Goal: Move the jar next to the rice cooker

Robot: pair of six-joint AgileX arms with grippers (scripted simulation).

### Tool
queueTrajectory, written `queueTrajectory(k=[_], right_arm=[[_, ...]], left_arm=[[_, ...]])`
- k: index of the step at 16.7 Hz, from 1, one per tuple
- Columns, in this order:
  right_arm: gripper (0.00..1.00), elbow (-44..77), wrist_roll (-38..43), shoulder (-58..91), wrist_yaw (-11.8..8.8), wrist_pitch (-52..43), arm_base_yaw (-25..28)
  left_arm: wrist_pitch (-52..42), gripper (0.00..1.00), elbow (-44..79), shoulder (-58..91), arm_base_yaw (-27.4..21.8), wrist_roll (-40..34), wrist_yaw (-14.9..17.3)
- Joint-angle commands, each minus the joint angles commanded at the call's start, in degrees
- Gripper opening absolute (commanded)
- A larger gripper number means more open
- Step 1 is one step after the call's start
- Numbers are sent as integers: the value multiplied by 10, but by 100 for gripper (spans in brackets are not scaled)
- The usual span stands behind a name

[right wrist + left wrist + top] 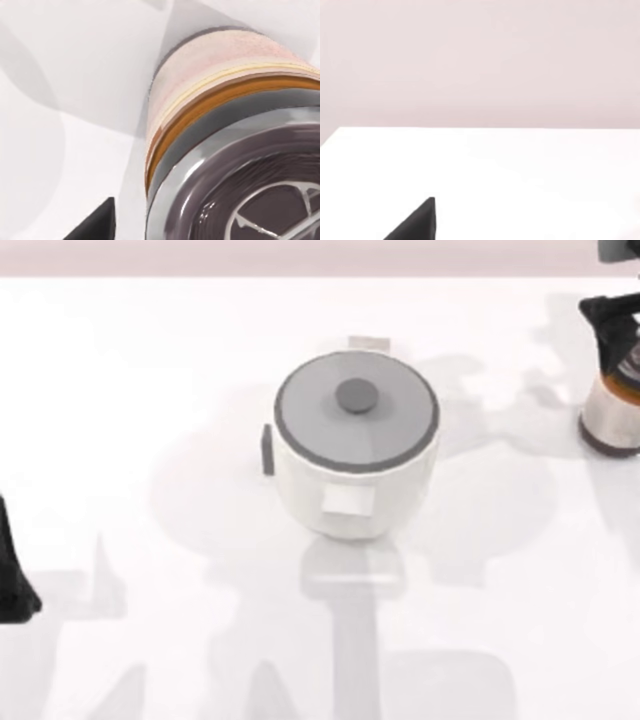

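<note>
Silvery jar sits directly under right end effector; its finger state unclear.

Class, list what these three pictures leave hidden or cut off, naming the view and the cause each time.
- Top view: the right gripper covers the top of the jar, and the picture's edge cuts both; its grip is unclear.
- Right wrist view: the jar fills the right part of the picture; the rice cooker is out of view.
- Left wrist view: one dark fingertip shows.
- Top view: the left gripper is cut off.
</note>
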Motion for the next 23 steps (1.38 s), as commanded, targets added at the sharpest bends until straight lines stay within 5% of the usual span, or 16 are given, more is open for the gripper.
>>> queueTrajectory(k=[17, 23], right_arm=[[100, -217, 0, -54, -1, 164, 1], [55, -217, 0, -54, -1, 164, 1]], left_arm=[[0, 100, 0, 0, 0, 0, 0], [0, 100, 0, 0, 0, 0, 0]])
